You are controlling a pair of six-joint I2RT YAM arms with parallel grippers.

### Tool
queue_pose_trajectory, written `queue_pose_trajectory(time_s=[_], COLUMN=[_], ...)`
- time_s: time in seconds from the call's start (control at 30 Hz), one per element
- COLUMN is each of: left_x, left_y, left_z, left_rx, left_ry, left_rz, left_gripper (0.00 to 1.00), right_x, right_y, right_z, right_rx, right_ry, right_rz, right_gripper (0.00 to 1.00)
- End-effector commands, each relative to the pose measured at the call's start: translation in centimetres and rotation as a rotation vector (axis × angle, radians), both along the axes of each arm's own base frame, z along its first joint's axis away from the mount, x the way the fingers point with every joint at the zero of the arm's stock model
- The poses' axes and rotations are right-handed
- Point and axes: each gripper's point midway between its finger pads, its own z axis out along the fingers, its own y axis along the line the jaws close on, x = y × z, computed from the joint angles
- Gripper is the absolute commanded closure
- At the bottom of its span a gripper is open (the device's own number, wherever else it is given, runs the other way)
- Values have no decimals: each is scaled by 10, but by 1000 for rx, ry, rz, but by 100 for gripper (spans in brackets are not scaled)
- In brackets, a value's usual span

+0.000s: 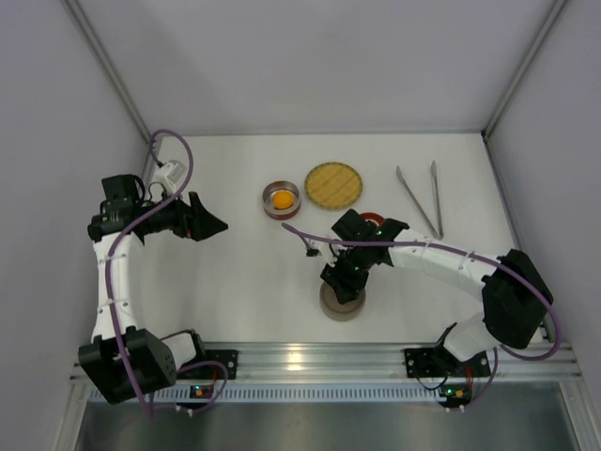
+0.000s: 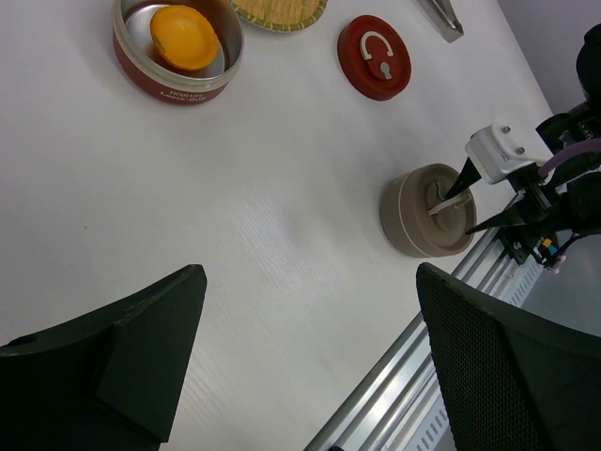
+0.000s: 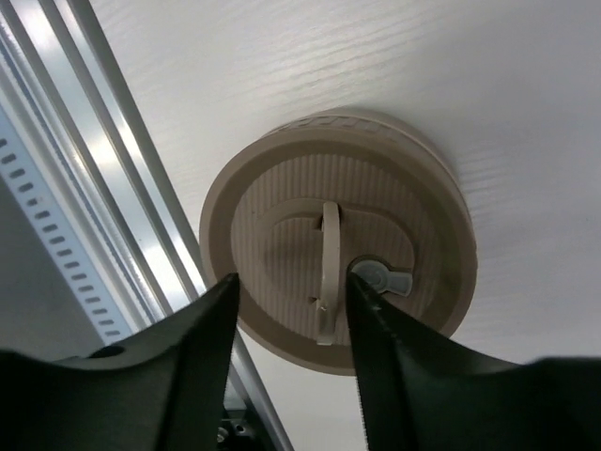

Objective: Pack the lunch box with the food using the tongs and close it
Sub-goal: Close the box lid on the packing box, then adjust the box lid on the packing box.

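The right gripper hangs over a beige lidded container near the front edge of the table. Its jaws stand partly apart. The lid's upright ring handle stands between the two fingers, closer to one of them, with a clear gap on the other side, so nothing is pinched.

The left gripper is held above the table's left side with its jaws spread wide and nothing between them.

The orange ball sits inside an open red tin towards the back of the table, between the two grippers and well apart from both. A round woven yellow plate lies just beside the tin, and a red lid lies flat near the plate.

The tongs lie on the table at the far right, beyond the right arm, well apart from either gripper and touched by neither.
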Motion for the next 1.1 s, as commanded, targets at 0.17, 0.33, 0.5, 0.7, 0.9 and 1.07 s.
queue_pose_trajectory(time_s=[0.17,0.33,0.5,0.7,0.9,1.07], left_x=[-2,-4,-4,-3,-2,-2], left_y=[-3,-4,-4,-3,-1,-1], left_z=[0,-2,-2,-2,-6,-8], left_rx=[2,2,0,7,13,17], left_ry=[-26,-23,-20,-24,-10,-4], left_rz=[-38,-46,-46,-46,-42,-42], left_gripper=[2,2,2,2,2,2], right_x=[-7,0,16,49,65,56], right_y=[4,9,6,-5,-15,-11], right_z=[32,59,72,57,35,28], right_rx=[58,151,172,68,-44,-37], right_ry=[-43,-148,-216,-338,-366,-318], right_rz=[96,109,57,-56,-102,-58], right_gripper=[46,49,50,100,100,96])
